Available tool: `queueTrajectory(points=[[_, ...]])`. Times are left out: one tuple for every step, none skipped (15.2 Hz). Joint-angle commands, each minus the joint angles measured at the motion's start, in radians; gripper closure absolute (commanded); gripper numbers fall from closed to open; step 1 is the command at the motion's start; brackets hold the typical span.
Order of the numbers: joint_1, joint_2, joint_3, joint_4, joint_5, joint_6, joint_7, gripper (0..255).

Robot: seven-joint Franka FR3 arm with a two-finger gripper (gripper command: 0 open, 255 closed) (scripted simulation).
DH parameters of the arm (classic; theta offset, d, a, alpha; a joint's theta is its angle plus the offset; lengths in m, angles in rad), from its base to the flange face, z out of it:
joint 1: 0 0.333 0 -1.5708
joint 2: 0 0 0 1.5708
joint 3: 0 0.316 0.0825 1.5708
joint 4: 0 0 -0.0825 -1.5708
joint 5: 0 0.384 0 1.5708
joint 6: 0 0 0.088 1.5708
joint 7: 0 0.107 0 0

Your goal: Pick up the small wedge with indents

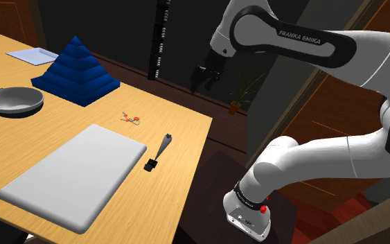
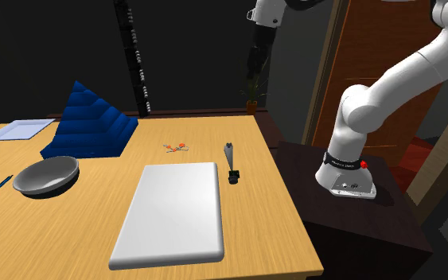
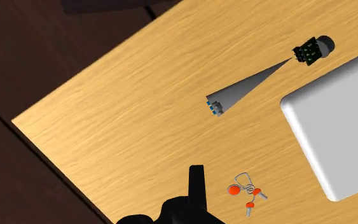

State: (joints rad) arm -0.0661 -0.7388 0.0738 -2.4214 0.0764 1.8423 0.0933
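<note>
- A white board [image 1: 75, 173] lying flat on the wooden table [image 1: 179, 125] is taken as the landmark.
- The small wedge [image 1: 163, 145] is seen as a grey, tapering piece lying flat on the table just beside the board's long edge, on the side toward the stand [image 1: 217, 173]. A narrow strip of wood is left between wedge and board.
- In the wrist view the wedge [image 3: 247, 86] is shown with small blue indents at its wide end, which is turned away from the board [image 3: 336, 127]. Its thin end is met by a small black piece [image 3: 311, 49] near the board's corner.
- In the second exterior view the wedge [image 2: 229, 152] is found beside the board's [image 2: 174, 211] far corner, with the black piece [image 2: 233, 176] nearer the camera.
- The gripper [image 1: 204, 80] is held high in the air, past the table's far edge from the board and well apart from the wedge; nothing is clasped.
- In the wrist view the gripper [image 3: 284, 167] is seen with its two fingers [image 3: 197, 184] standing wide apart. The wedge lies far beyond the fingertips, within the span between them.
- A small trinket with orange tabs [image 3: 246, 191] is seen on the table off the board's short end, between the wedge and the fingers.
- In the second exterior view the gripper [image 2: 255, 71] hangs above the table's far edge, beyond the board.
</note>
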Motion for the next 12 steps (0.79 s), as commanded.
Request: queueTrajectory(points=[[-0.015, 0.019, 0.033, -0.049, 0.021, 0.057, 0.087, 0], [-0.022, 0.032, 0.049, -0.07, 0.031, 0.085, 0.127, 0], [-0.029, 0.046, 0.064, -0.09, 0.041, 0.113, 0.167, 0], [-0.036, 0.061, 0.08, -0.109, 0.052, 0.141, 0.207, 0], [-0.043, 0.078, 0.096, -0.126, 0.062, 0.17, 0.246, 0], [-0.05, 0.097, 0.111, -0.143, 0.073, 0.2, 0.286, 0], [-0.056, 0.118, 0.128, -0.158, 0.083, 0.23, 0.326, 0], [-0.063, 0.141, 0.144, -0.171, 0.094, 0.261, 0.366, 0], [-0.069, 0.165, 0.16, -0.183, 0.104, 0.292, 0.406, 0], [-0.075, 0.192, 0.176, -0.194, 0.113, 0.324, 0.446, 0], [-0.082, 0.22, 0.192, -0.204, 0.123, 0.356, 0.486, 0], [-0.088, 0.25, 0.208, -0.212, 0.132, 0.389, 0.526, 0]])
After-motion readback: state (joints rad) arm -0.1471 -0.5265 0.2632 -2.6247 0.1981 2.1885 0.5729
